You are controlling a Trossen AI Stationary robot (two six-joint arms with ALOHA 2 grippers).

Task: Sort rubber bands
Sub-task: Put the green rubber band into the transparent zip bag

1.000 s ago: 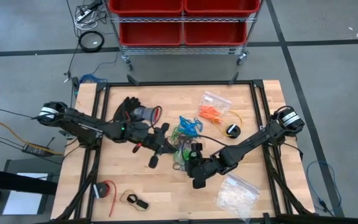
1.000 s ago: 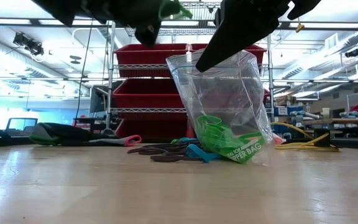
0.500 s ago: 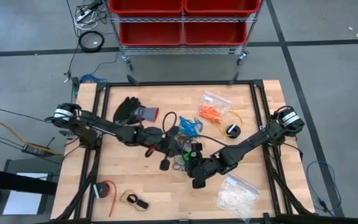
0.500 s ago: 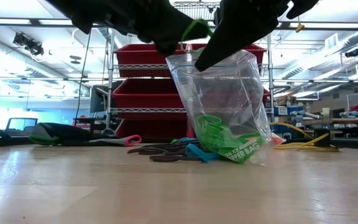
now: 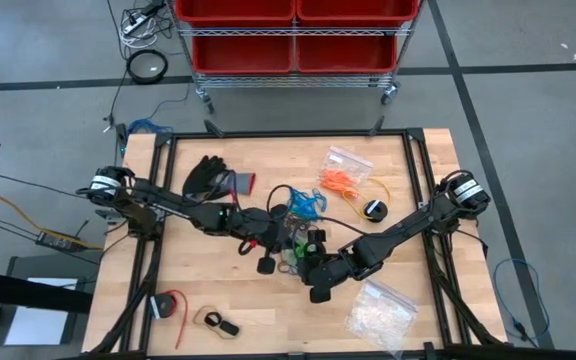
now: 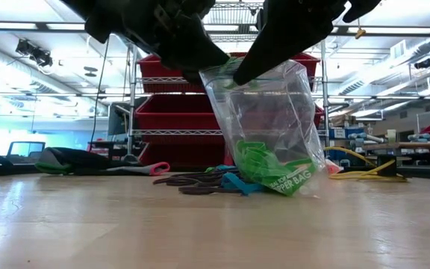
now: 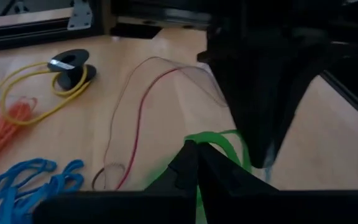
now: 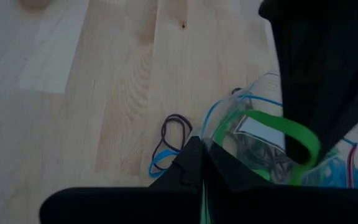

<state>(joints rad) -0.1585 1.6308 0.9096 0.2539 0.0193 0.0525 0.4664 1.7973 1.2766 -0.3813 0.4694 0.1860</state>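
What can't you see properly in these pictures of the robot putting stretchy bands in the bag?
- Low view: the left gripper sits at the mouth of the clear bag; its dark body hides the fingertips, so whether it holds a band is unclear.
- High view: the loose rubber bands beside both arms are too small to count.
- Left wrist view: the green band is blurred and partly behind the right gripper.
- Right wrist view: the bag's far side is cut off by the picture edge.

On the worktop (image 5: 188,285), both arms meet near the middle: the left gripper (image 5: 286,232) and the right gripper (image 5: 306,252) sit close together over a tangle of rubber bands (image 5: 303,204). A bagged orange bunch (image 5: 342,180) lies toward the far right corner, black gloves (image 5: 208,177) toward the far left, and a clear bag (image 5: 378,313) of whitish pieces at the near right corner.
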